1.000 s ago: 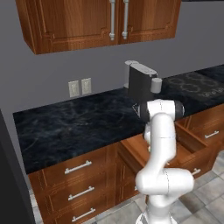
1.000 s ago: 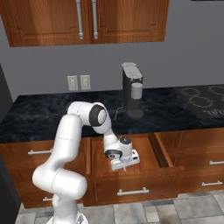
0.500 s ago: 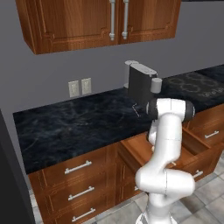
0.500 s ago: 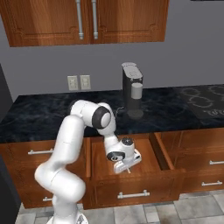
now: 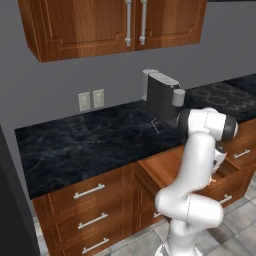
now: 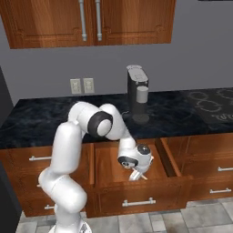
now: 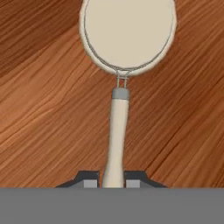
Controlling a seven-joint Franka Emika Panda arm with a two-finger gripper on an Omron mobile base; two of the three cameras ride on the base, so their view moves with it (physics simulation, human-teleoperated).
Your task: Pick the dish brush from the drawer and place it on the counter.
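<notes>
My two-finger gripper (image 7: 113,183) is pinching the thin stick handle of the cream-white round-headed dish brush (image 7: 124,52) inside the reddish-brown wooden drawer (image 6: 107,166); handle runs straight ahead, black marbled counter (image 6: 45,120) sits above.

Arm folded low, fingers (image 7: 89,178) seemingly closed.

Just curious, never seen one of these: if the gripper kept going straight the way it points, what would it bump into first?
The gripper points down into the drawer, its fingertips astride the dish brush handle. Likely the wooden drawer floor comes first; depth is unclear.
</notes>
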